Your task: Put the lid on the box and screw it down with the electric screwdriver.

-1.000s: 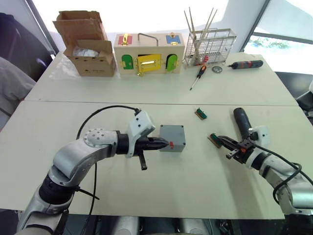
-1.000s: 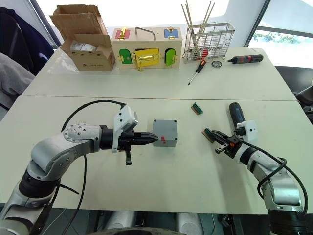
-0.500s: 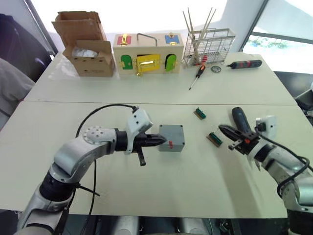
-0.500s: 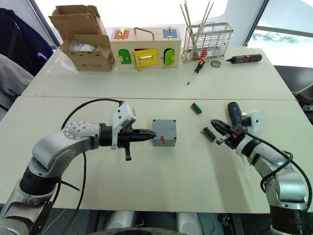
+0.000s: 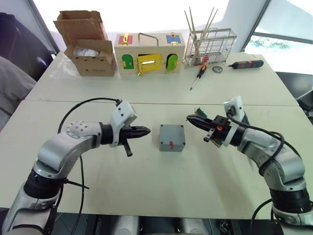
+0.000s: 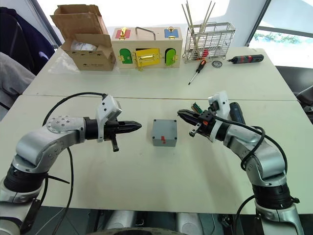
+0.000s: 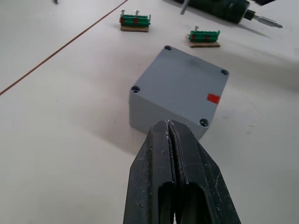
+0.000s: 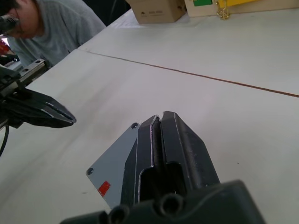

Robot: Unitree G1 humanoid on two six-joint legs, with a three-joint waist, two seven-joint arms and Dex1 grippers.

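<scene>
2 grippers are flanking the box (image 5: 172,138), jaws pressed together, the left empty, the right holding a small screw; driver (image 6: 236,113) is lying behind the right gripper (image 5: 191,119), nearer than left (image 5: 145,130).

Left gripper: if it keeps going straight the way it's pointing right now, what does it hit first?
Most likely the box. The left gripper, fingers shut, points across the table at the box's near side, with a bare gap between them. Its own wrist view shows the box dead ahead. Height is hard to judge; it could skim the lid.
</scene>
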